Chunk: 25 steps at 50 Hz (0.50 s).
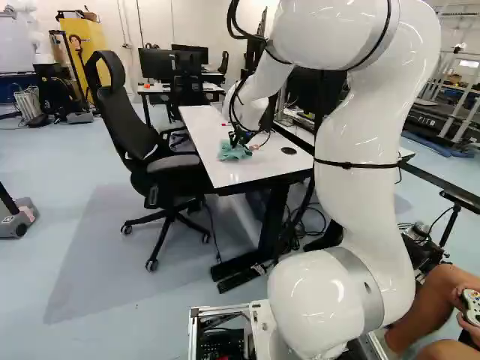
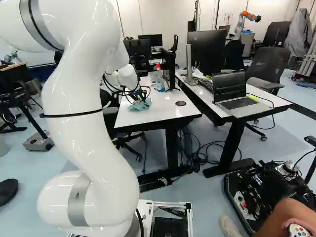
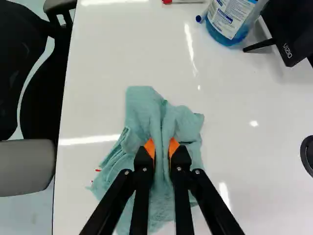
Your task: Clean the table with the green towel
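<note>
The green towel (image 3: pixel 139 105) lies in a crumpled heap on the white table (image 3: pixel 234 147), near the long edge beside the office chair (image 1: pixel 116 127). It is pale blue-green, soft and matte, its rumpled folds spreading unevenly, with a ridge of cloth standing up in the middle. The black gripper (image 2: pixel 138 95) is clamped on that ridge, an orange pad pressing from either side. The tabletop is smooth and glossy, with bright streaks of reflected light. Only the wrist view shows small red marks (image 3: pixel 98 170) right at the towel's edge. Farther along the table stand a clear bottle of blue liquid (image 3: pixel 215 32) and a red-capped marker (image 3: pixel 167 2) lying down; a round black grommet (image 3: pixel 308 155) is set in the top. The right base view alone shows the open laptop (image 2: pixel 239 102) on the neighbouring table (image 2: pixel 269 102); the left alone shows a yellow cabinet (image 1: pixel 84 41).
</note>
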### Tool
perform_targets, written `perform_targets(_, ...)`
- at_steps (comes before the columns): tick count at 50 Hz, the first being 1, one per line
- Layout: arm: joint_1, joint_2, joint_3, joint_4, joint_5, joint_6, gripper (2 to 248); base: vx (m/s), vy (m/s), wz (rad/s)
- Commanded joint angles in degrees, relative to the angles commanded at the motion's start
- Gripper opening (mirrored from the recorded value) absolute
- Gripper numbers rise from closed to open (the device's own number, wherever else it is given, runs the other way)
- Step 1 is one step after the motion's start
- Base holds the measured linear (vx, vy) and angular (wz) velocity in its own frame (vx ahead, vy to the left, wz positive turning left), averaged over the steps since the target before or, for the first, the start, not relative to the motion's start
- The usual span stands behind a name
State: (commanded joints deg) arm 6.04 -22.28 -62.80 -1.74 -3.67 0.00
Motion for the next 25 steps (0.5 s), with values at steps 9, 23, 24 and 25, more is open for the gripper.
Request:
perform_targets(9,0.00,0.00,0.00,0.00,-0.60,0.00,50,0.000,0.000,0.000)
perform_targets(23,0.00,0.00,0.00,0.00,-1.42,0.00,50,0.000,0.000,0.000)
perform_targets(24,0.00,0.00,0.00,0.00,-1.48,0.00,50,0.000,0.000,0.000)
perform_targets(25,0.00,0.00,0.00,0.00,-1.54,0.00,50,0.000,0.000,0.000)
